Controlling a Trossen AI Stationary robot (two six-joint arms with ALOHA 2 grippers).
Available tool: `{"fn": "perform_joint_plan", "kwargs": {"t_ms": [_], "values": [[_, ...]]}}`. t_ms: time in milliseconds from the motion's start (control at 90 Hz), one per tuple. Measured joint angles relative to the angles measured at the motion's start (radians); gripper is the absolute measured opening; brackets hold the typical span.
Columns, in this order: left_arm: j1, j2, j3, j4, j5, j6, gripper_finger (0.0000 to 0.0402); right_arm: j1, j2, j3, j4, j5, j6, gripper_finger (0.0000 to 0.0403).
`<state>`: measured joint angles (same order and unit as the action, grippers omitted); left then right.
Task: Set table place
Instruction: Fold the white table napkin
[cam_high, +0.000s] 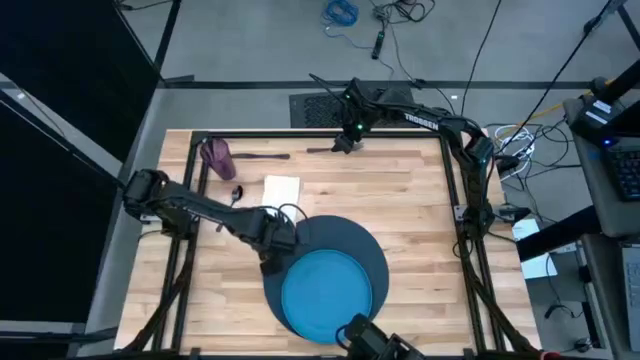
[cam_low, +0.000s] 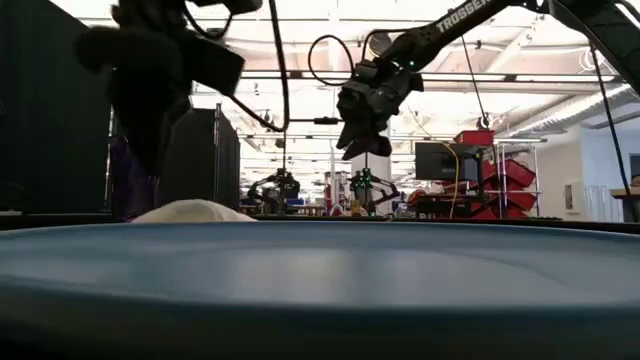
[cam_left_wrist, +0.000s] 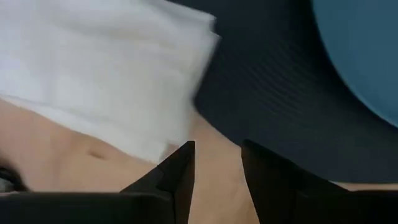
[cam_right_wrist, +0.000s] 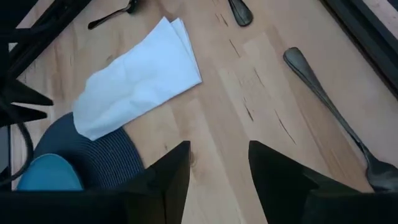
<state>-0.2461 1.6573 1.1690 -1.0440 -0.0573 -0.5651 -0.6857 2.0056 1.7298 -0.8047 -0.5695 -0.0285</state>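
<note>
the left pincer (cam_high: 268, 262), fingers a little apart and holding nothing, is hanging at the mat's (cam_high: 375, 255) edge, with the white napkin (cam_high: 282, 190) lying just beyond it toward the table's (cam_high: 420, 200) far side, nearer than to the open right pincer (cam_high: 342, 146).

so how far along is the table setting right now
Done: the bright blue plate sits on the dark blue mat.

In hand: nothing is gripped. The left gripper is open at the mat's edge beside the white napkin. The right gripper hangs open over the table's far side.

Left: napkin, fork and the other cutlery lie loose, and the purple cup lies in the far left corner.
</note>
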Motion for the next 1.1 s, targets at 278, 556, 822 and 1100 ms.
{"fn": "perform_joint_plan", "kwargs": {"t_ms": [278,556,822,1100], "values": [[-0.043,-0.035,-0.109,0.033,-0.101,-0.006,0.0118,0.000,0.000,0.000,-0.010,0.000,-0.002,0.0148],[-0.062,-0.115,-0.218,0.193,-0.177,0.047,0.0118,0.000,0.000,0.000,-0.023,0.000,-0.014,0.0148],[-0.062,-0.115,-0.310,0.279,-0.180,0.104,0.0118,0.000,0.000,0.000,-0.023,0.000,-0.014,0.0148],[-0.047,-0.108,-0.311,0.299,-0.214,0.136,0.0118,0.000,0.000,0.000,-0.012,0.000,-0.017,0.0148]]}}
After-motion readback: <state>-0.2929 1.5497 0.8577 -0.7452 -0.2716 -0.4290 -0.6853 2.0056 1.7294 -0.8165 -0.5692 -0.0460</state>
